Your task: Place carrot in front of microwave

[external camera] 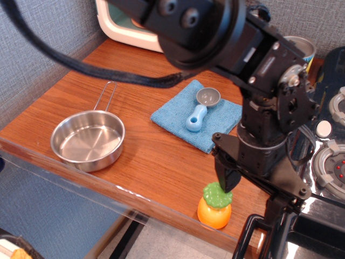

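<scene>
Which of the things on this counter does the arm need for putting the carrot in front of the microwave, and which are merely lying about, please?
Needed for the job:
- carrot, at the counter's front edge
- microwave, at the back, mostly hidden by the arm
- pincer, just right of the carrot

Lying about:
- steel pan
- blue cloth
- blue measuring spoon on the cloth
- can
- black stove

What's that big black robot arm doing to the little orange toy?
The robot arm has its gripper down just right of the carrot, a small orange toy with a green top standing near the front edge of the wooden table. Its jaws look open beside the green top, and the carrot is not lifted yet. The microwave it should go in front of is at the back, mostly hidden behind the arm.
</scene>
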`<action>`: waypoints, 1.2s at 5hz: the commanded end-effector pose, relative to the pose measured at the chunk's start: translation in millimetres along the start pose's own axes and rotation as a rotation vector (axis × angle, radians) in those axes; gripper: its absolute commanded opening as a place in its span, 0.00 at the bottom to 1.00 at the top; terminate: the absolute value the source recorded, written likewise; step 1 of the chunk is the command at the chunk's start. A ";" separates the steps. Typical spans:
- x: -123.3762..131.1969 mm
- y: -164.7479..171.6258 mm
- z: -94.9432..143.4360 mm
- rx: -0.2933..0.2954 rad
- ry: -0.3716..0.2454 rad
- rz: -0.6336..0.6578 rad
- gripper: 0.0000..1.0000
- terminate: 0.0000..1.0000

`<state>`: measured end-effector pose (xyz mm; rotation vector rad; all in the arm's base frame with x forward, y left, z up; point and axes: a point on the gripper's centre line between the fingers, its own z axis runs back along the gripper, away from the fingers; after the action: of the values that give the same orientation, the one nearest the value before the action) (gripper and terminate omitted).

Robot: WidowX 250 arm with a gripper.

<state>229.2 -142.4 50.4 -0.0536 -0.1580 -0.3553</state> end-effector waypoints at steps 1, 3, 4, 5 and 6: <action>-9.9 7.5 7.1 -0.006 0.002 0.016 1.00 0.00; -14.0 9.5 24.7 -0.011 -0.054 -0.013 1.00 0.00; -15.8 23.0 42.1 0.004 -0.095 0.022 1.00 0.00; -22.8 53.6 51.9 0.046 -0.104 0.122 1.00 0.00; -31.6 81.0 45.4 0.056 -0.066 0.213 1.00 0.00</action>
<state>228.0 -50.6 81.0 -0.0246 -0.1982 -0.1211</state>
